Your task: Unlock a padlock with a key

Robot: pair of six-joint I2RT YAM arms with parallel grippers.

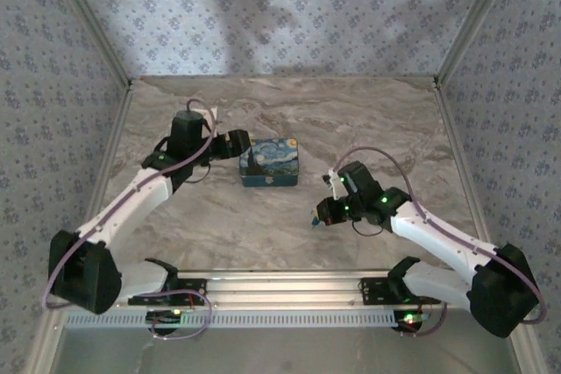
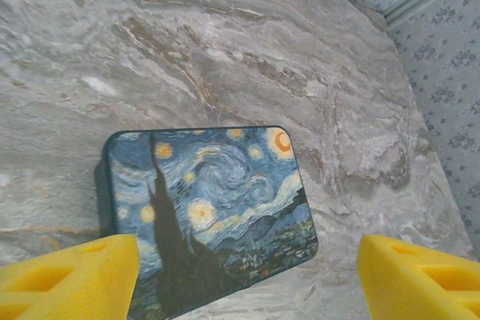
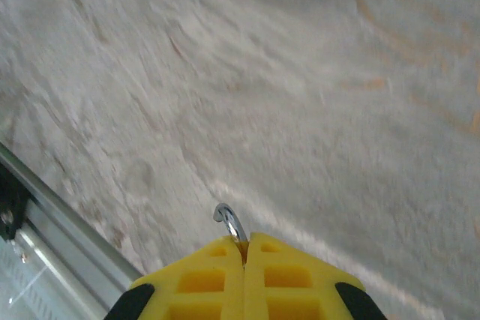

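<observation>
My right gripper [image 3: 245,241] is shut on the padlock. Its curved silver shackle [image 3: 229,221] sticks out past the yellow fingertips, and a sliver of brass shows in the seam between them. In the top view that gripper [image 1: 320,215] hovers low over the marble, right of centre. My left gripper [image 2: 249,275] stands open with nothing between its yellow fingers [image 2: 82,271]. It hangs by the far left corner of a blue box painted with a swirling night sky [image 2: 210,207]. From above, the left gripper [image 1: 238,144] sits at the box's left end [image 1: 269,162]. The key is out of view.
The marble table [image 1: 289,111] is walled by patterned panels on three sides. An aluminium rail [image 1: 289,291] runs along the near edge between the arm bases, and it also shows at the lower left of the right wrist view, rail [image 3: 52,207].
</observation>
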